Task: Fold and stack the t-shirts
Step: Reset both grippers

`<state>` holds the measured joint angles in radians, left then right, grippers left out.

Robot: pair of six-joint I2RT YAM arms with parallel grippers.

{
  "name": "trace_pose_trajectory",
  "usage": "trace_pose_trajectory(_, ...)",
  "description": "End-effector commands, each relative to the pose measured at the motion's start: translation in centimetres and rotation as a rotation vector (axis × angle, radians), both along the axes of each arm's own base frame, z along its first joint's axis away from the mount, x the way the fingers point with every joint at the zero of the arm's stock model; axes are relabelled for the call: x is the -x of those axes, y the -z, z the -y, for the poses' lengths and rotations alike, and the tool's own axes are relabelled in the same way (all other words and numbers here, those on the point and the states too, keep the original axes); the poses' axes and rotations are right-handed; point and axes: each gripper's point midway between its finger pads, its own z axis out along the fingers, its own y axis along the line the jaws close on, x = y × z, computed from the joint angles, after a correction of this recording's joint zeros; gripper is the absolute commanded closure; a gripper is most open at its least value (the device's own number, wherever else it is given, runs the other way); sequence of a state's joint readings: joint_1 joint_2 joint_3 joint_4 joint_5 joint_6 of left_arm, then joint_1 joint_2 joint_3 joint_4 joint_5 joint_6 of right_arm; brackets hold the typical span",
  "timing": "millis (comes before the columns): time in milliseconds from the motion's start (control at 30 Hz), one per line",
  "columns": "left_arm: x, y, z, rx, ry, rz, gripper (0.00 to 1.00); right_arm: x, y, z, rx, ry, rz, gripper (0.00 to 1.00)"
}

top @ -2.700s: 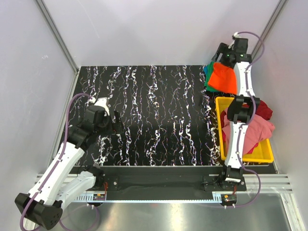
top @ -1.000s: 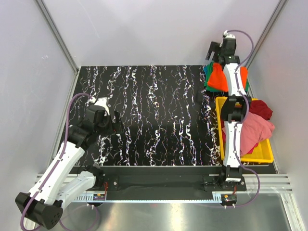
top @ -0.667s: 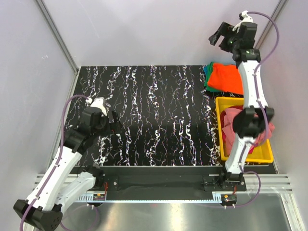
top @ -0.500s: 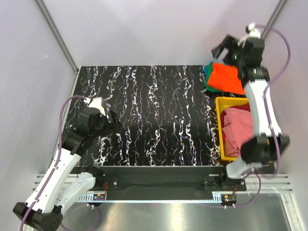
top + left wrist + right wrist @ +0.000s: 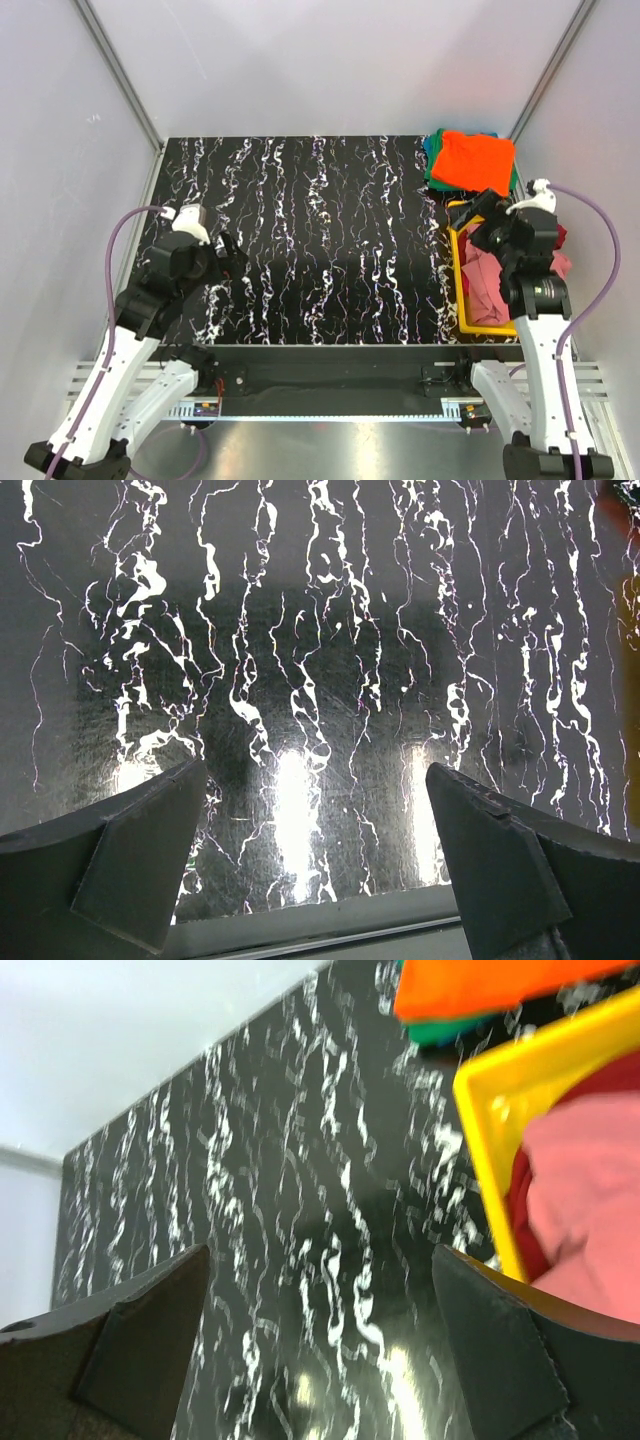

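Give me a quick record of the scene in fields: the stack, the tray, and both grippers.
stack: orange t-shirt folded on top of green t-shirt, far right corner of the table
tray: yellow tray, holds crumpled pink t-shirt
left gripper: open, empty, over the table
right gripper: open, empty, by the tray's far left corner

Likely lab: white-panelled test enclosure
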<state>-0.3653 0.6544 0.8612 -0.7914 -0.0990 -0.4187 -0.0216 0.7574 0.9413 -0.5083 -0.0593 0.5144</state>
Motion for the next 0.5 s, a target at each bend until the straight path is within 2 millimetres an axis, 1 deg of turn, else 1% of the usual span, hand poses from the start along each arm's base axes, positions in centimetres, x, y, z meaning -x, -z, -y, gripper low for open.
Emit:
trace_pose_trajectory(0,-0.6,-0.7,0.1,0.009,0.001,0.043,0.01,1.5,1.7,-1.7,-0.089,-0.057,-0.047,0.0)
trace_pose_trajectory(33,-0.6,-0.8,0.0,0.008,-0.003,0.049,0.01,1.7,2.4,-2.0,-0.108,-0.066,-0.063,0.0)
trace_pose_trajectory(100,-0.5,-1.0,-0.2,0.007,-0.011,0.06,0.01,2.0,2.6,-2.7,-0.155,-0.083,-0.065,0.0)
trace_pose_trajectory(200,-0.4,-1.2,-0.6,0.004,-0.026,0.073,0.01,1.7,3.2,-3.3,-0.189,-0.104,-0.079,0.0)
trace_pose_trajectory(300,-0.4,-1.4,-0.9,0.002,-0.04,0.087,0.01,0.8,2.7,-3.8,-0.202,-0.136,-0.068,0.0)
trace_pose_trajectory(367,-0.4,-1.5,-1.2,-0.003,-0.059,0.091,0.01,0.0,2.9,-3.9,-0.2,-0.141,-0.077,0.0)
trace_pose_trajectory(400,-0.4,-1.5,-1.2,-0.005,-0.06,0.092,0.01,-0.5,2.6,-4.0,-0.197,-0.151,-0.063,0.0)
trace_pose_trajectory(467,-0.4,-1.5,-1.4,-0.007,-0.07,0.096,0.01,-1.7,2.9,-4.1,-0.193,-0.162,-0.074,0.0)
